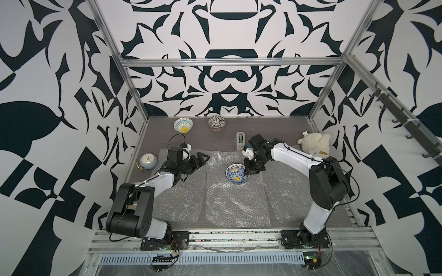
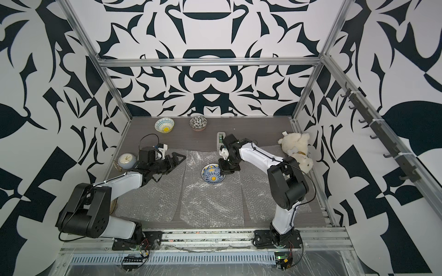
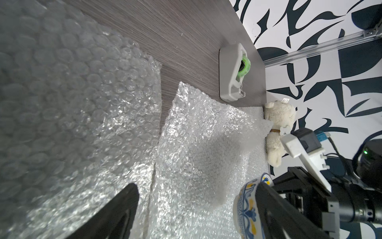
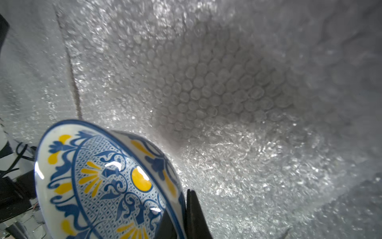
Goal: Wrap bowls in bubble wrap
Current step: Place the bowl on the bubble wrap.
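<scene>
Ok, left tool [image 1: 200, 160] gaping, empty, over the left bubble wrap sheet [image 1: 181, 198]; blue-patterned bowl [image 1: 237, 173] tilted above the middle sheet [image 1: 234, 203], far half; right tool [image 1: 247, 171] clamped on its right rim; glazed ceramic, so likely stiff, slick, chippable; rim pinch looks marginal, set down gently; wrap looks light and floppy, take it by a corner or edge.

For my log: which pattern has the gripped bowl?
Bowl: blue on white, yellow centre; right wrist view.
</scene>
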### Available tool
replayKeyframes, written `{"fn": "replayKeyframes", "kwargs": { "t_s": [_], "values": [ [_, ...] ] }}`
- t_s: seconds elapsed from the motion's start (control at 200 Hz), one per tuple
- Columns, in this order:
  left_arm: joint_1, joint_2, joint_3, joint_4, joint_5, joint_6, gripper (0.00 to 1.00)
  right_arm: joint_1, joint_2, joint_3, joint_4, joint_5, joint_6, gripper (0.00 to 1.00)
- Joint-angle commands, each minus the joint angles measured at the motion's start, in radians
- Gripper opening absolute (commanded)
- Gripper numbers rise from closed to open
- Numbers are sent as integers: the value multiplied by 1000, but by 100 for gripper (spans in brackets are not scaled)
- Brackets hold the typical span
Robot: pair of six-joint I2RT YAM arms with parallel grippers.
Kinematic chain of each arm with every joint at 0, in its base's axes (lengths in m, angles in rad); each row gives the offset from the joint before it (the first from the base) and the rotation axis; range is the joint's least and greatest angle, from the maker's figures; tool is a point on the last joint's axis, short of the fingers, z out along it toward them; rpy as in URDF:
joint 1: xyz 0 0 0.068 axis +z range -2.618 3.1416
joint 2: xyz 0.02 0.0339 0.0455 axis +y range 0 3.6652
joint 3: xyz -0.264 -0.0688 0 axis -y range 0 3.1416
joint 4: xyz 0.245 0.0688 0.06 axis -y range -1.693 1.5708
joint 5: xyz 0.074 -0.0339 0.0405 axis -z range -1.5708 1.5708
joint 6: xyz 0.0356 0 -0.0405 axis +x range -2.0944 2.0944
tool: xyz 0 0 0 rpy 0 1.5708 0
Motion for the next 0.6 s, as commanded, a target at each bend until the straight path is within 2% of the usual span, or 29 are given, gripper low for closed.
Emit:
{"fn": "replayKeyframes", "kwargs": {
  "t_s": [0.0,0.39,0.595],
  "values": [
    [-22,27,44,24,18,-2,91,6,-60,0,66,53,17,0],
    [-75,50,73,18,-23,-3,91,45,40,-3,159,40,29,0],
    [-80,45,66,11,-25,1,91,44,41,-40,152,112,24,0]
  ]
}}
